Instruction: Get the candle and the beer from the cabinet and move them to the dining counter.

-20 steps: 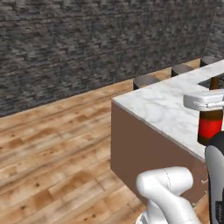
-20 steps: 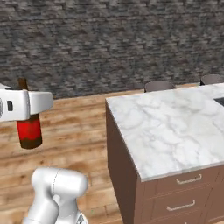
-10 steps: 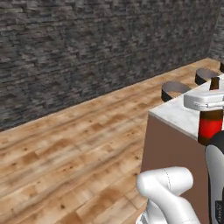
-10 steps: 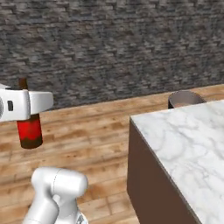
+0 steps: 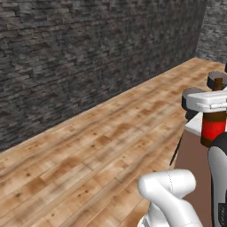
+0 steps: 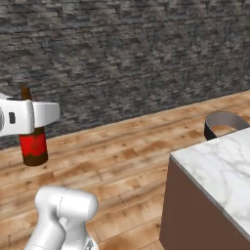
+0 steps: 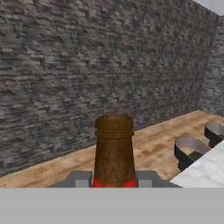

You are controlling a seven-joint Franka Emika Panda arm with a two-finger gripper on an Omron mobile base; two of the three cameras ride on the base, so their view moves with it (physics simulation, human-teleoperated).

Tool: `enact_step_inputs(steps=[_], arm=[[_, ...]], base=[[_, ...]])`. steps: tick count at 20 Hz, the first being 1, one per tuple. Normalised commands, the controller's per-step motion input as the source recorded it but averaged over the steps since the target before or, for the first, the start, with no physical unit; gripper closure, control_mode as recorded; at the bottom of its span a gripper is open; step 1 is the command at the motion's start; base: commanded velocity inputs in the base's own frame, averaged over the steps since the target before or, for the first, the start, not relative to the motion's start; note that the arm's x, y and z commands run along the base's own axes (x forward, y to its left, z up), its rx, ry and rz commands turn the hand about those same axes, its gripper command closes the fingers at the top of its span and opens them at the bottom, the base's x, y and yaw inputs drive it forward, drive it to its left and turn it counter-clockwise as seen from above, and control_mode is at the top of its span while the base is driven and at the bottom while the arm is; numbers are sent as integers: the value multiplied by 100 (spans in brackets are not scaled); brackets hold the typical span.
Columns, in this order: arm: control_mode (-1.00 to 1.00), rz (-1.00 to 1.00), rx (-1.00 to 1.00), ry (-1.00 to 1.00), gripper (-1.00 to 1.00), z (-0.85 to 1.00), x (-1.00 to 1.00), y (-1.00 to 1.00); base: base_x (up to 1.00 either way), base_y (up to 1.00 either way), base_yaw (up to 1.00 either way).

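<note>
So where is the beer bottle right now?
The beer is upright in the gripper, at the left of the right base view, over wood floor and short of the dining counter.

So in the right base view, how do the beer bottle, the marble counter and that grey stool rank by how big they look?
1. dining counter, largest by far.
2. beer and grey stool look similar; the claw hides part of the bottle, and the bottle is nearer the camera, so I won't rank them.
</note>
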Motion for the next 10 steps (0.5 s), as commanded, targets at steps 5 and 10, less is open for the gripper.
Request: enact_step_inputs(steps=[5, 10], arm=[[100, 0, 0, 0, 100, 0, 0, 0], [100, 0, 0, 0, 100, 0, 0, 0]], base=[[80, 100, -46], [68, 98, -58]])
